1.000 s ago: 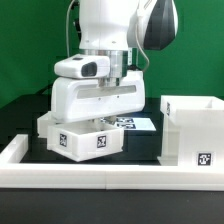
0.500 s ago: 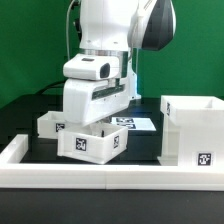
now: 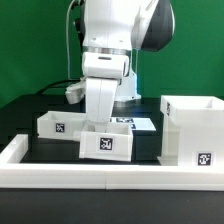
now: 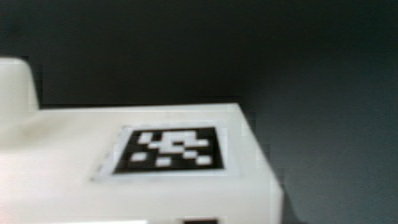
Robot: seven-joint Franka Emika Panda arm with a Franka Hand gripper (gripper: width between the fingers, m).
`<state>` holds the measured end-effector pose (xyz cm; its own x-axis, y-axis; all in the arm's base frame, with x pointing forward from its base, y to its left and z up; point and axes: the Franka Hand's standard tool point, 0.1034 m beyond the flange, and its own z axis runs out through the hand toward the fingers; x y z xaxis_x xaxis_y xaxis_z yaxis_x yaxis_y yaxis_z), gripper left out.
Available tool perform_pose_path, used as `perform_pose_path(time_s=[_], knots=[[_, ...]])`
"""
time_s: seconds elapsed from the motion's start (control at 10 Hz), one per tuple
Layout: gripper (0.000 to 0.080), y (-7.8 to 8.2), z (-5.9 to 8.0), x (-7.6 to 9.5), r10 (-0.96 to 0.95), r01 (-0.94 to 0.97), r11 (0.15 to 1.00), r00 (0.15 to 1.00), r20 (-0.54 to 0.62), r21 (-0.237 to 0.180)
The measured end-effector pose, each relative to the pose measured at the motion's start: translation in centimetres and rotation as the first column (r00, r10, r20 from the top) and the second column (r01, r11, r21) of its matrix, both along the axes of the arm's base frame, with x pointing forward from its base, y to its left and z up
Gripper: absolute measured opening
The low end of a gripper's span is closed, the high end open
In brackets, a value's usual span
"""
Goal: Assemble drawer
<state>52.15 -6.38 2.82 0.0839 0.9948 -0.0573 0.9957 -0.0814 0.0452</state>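
My gripper (image 3: pixel 103 121) reaches down into a shallow white tray (image 3: pixel 106 144) of the drawer and is shut on its wall; the fingertips are hidden by the hand and the tray. This tray is at the middle of the table, its tagged face towards the camera. A tagged face (image 4: pixel 173 150) shows at the lower left of the wrist view. A second tray (image 3: pixel 55 125) lies to the exterior view's left, just behind. The tall white casing (image 3: pixel 195 130) stands on the exterior view's right, open at the top, apart from the held tray.
A long low white border rail (image 3: pixel 90 176) runs along the front and up the exterior view's left side. The marker board (image 3: pixel 140 123) lies flat behind the held tray. The table is black, with a green backdrop behind.
The wrist has turned, carrying the held tray with it, away from the second tray and closer to the casing.
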Motion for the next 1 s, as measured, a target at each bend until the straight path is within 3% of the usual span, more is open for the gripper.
perform_pose_path(time_s=[0.2,0.6,1.0], knots=[[0.0041,-0.1,-0.7,-0.2,0.007,-0.007,1.0,1.0,-0.008,0.001],[0.0041,3.4,-0.7,0.5,0.045,-0.045,0.999,0.999,-0.007,0.009],[0.0041,3.2,-1.0,0.1,0.047,-0.047,0.999,0.999,-0.028,0.007]])
